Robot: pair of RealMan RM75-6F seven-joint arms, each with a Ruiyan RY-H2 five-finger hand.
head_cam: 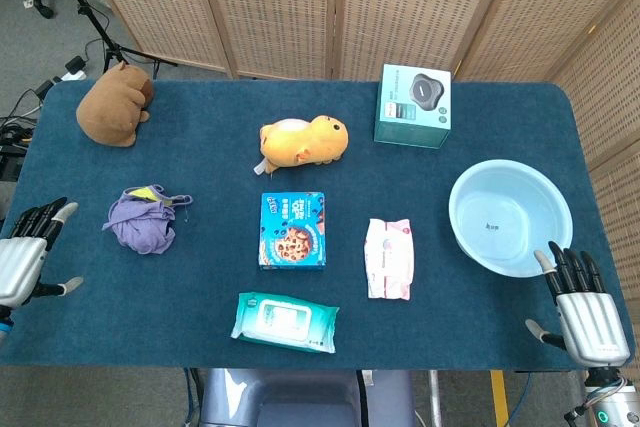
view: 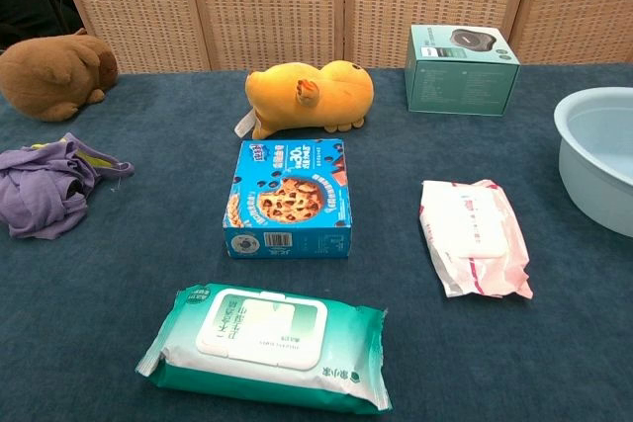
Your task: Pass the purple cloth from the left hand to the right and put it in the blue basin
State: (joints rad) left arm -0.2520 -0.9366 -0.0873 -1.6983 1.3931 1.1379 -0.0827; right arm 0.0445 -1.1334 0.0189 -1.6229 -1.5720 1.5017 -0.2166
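The purple cloth [head_cam: 143,222] lies crumpled on the blue table's left side, also seen at the left edge of the chest view as the purple cloth [view: 45,189]. The light blue basin [head_cam: 511,217] stands on the right; its rim, the basin [view: 597,158], cuts the chest view's right edge. My left hand [head_cam: 24,257] hovers at the table's left edge, fingers apart and holding nothing, well left of the cloth. My right hand [head_cam: 581,309] is at the front right corner, just below the basin, open and holding nothing. Neither hand shows in the chest view.
A cookie box [head_cam: 292,230], a green wipes pack [head_cam: 286,321] and a pink-white pack [head_cam: 389,258] lie mid-table. A yellow plush [head_cam: 303,141], a brown plush [head_cam: 114,104] and a teal box [head_cam: 414,105] sit further back. Wicker screens stand behind.
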